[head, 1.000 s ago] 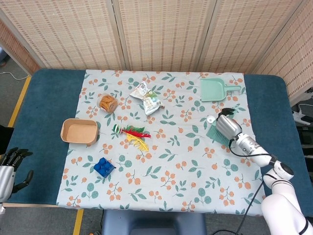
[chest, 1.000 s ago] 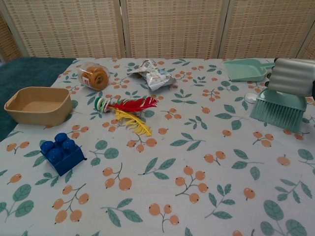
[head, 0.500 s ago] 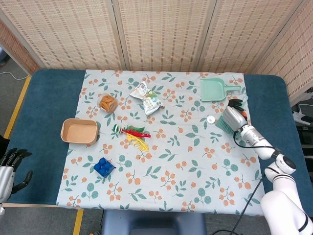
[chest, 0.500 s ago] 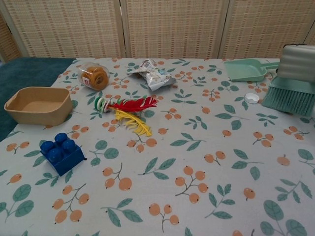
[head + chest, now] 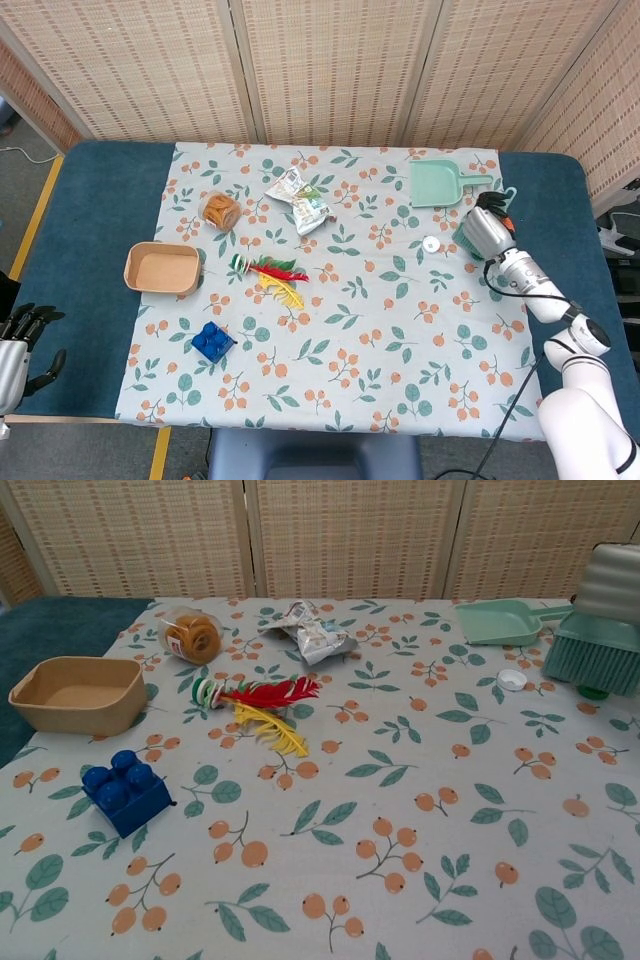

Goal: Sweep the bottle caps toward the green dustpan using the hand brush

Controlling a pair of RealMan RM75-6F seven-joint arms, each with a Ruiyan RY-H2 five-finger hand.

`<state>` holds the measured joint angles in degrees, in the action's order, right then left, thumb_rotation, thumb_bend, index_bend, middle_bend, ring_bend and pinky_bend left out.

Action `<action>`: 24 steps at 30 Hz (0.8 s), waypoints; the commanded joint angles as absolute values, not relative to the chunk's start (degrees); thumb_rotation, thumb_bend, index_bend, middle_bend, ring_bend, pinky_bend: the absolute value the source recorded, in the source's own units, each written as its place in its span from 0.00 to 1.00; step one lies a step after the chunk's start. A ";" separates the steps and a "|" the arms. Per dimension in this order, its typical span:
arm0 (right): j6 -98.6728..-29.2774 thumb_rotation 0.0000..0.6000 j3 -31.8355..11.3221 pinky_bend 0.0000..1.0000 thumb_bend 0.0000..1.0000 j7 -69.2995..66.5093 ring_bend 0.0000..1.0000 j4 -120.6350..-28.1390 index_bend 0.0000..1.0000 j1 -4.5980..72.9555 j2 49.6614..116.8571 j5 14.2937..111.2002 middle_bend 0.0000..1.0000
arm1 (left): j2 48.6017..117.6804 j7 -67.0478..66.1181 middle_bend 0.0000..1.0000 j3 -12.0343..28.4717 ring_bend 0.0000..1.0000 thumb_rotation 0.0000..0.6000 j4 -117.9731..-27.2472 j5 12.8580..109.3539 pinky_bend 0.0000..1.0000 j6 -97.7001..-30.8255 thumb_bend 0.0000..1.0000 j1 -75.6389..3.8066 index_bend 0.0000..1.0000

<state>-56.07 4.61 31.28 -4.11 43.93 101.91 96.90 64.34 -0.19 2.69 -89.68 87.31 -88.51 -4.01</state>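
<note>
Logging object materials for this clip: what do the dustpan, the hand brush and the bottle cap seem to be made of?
The green dustpan looks like smooth moulded plastic: one even mint colour, thin raised rim. The hand brush has a matching teal back, likely plastic, with dense fine bristles, probably synthetic. The white bottle cap looks like plastic, though it is too small to be sure.

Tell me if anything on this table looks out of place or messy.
A crumpled wrapper lies near the far edge, and a jar of rings lies tipped on its side. A white bottle cap sits loose short of the green dustpan.
</note>
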 commanded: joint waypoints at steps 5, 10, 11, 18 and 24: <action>-62.15 1.00 -0.44 0.52 1.00 22.76 0.55 -4.47 0.73 45.85 104.77 91.71 0.68 | 64.43 -0.09 0.21 2.72 0.13 1.00 -89.51 87.25 0.36 -88.24 0.38 -4.17 0.27; -62.61 1.00 -0.73 0.52 1.00 22.18 0.55 -4.30 0.73 46.70 105.32 91.21 0.68 | 64.41 0.13 0.21 2.80 0.13 1.00 -89.47 87.22 0.36 -88.30 0.38 -4.15 0.27; -62.47 1.00 -0.64 0.51 1.00 22.24 0.55 -4.29 0.73 46.69 105.48 91.24 0.68 | 64.42 0.15 0.21 2.79 0.13 1.00 -89.47 87.22 0.36 -88.27 0.38 -4.16 0.27; -60.19 1.00 -0.68 0.51 1.00 21.98 0.55 -4.41 0.73 46.66 107.92 90.77 0.68 | 64.54 0.10 0.21 2.67 0.13 1.00 -89.34 87.65 0.36 -88.20 0.37 -4.32 0.27; -59.72 1.00 -0.91 0.52 1.00 21.35 0.55 -4.12 0.73 47.14 109.34 90.30 0.68 | 64.66 0.63 0.21 2.67 0.13 1.00 -88.98 87.59 0.36 -87.90 0.37 -4.48 0.27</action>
<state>-59.75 -0.89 21.38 -4.15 47.11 109.32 90.34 64.65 0.60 2.67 -89.00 87.59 -87.91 -4.47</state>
